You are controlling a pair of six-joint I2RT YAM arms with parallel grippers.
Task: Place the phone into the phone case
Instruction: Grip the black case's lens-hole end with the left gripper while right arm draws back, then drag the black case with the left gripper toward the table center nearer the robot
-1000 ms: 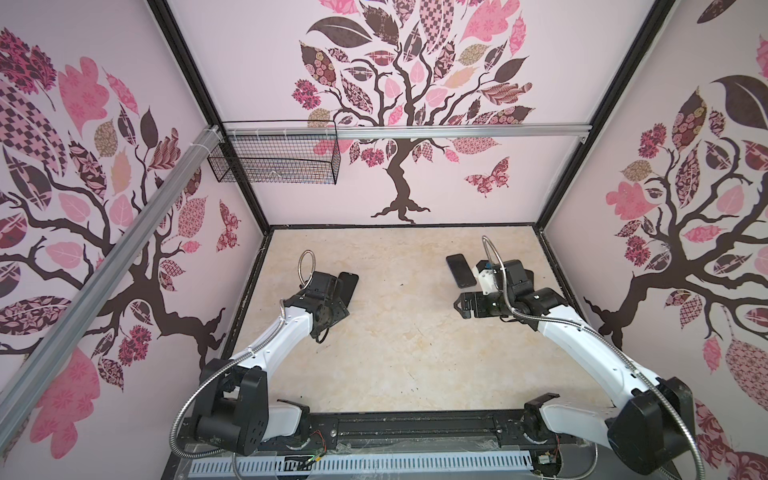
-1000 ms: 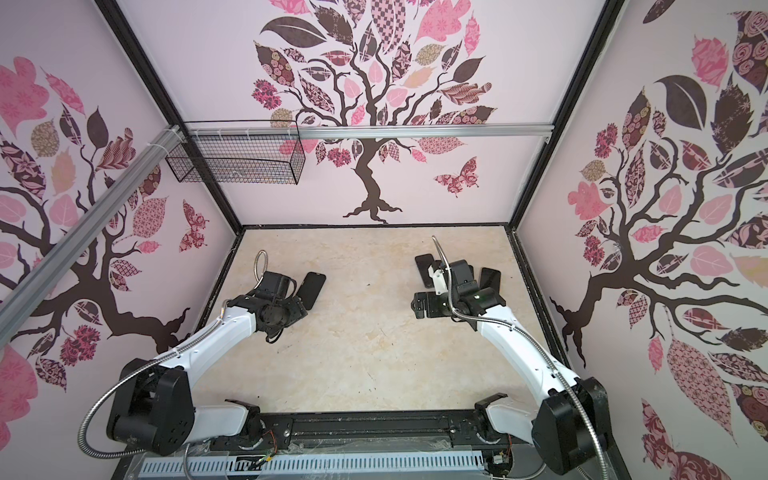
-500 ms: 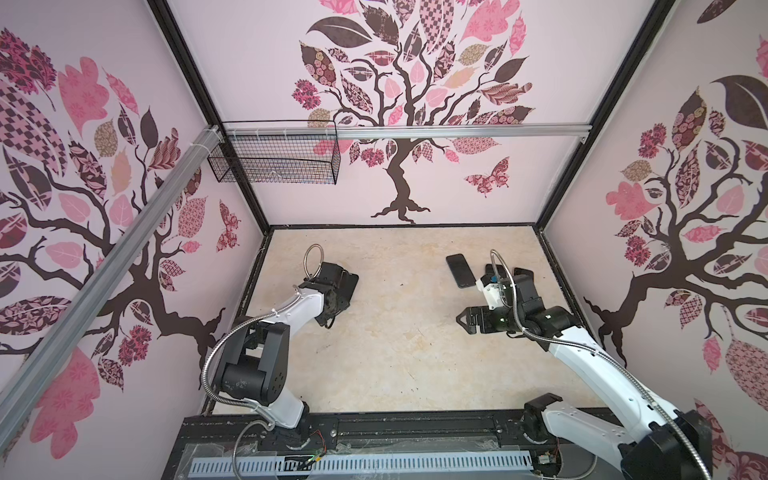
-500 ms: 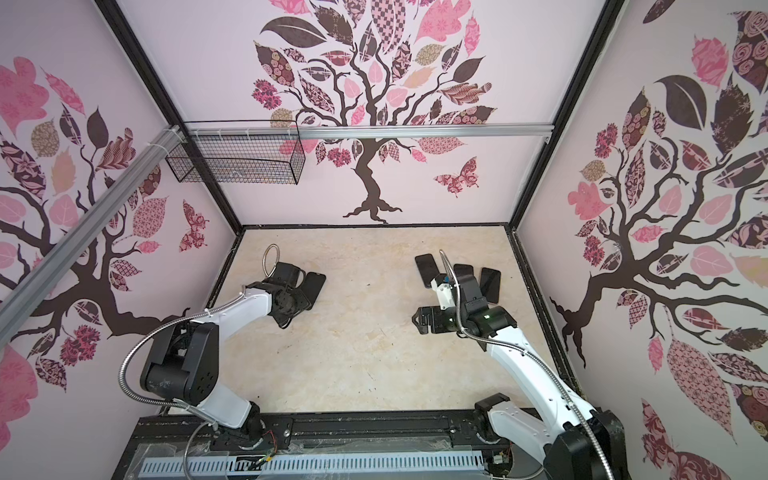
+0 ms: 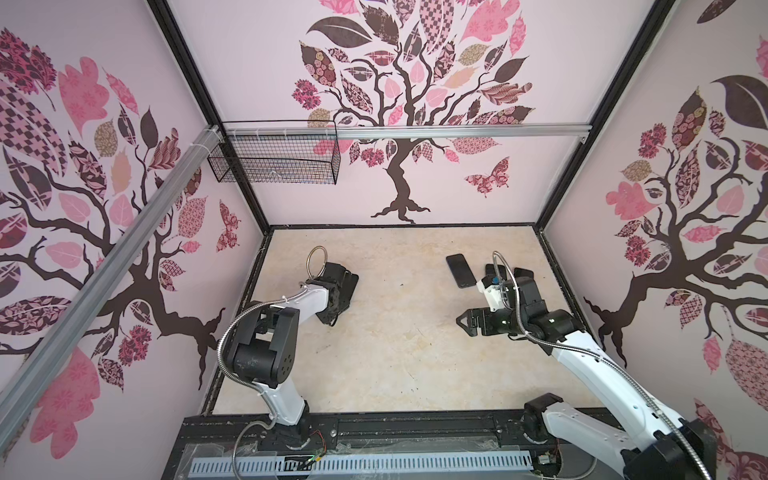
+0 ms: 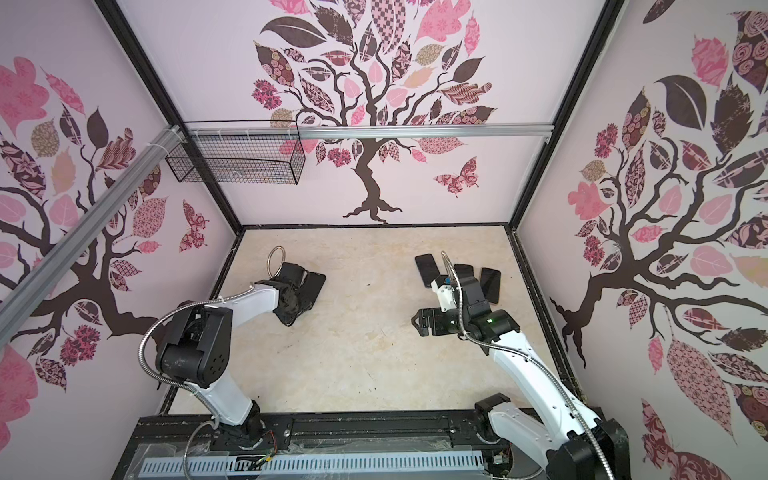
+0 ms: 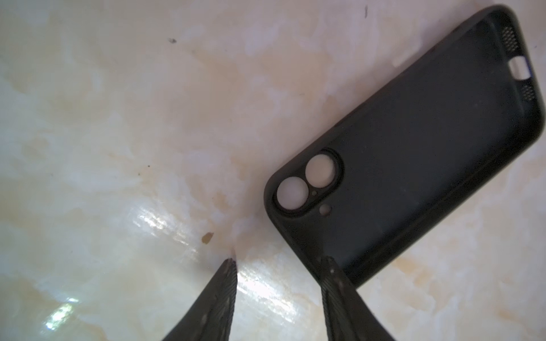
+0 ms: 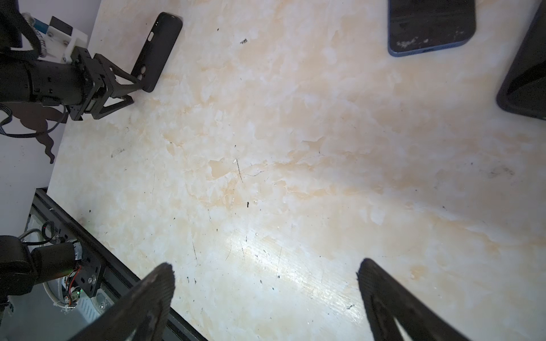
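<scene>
Jaws of the left gripper (image 7: 279, 261) stand part open, nothing clamped: one fingertip (image 7: 229, 276) rests on the table (image 7: 118, 118) just beside the phone case (image 7: 413, 147), the other touches that case's short rim near its lens holes. Well apart from the case, the right gripper (image 8: 266, 274) gapes wide over bare table; the phone (image 8: 431, 26) lies screen up, likewise well apart from the case.

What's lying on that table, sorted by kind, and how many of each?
Phone: 1
Cases: 2, left case and right case
Dark slab, phone or case unclear: 1
Total: 4
</scene>
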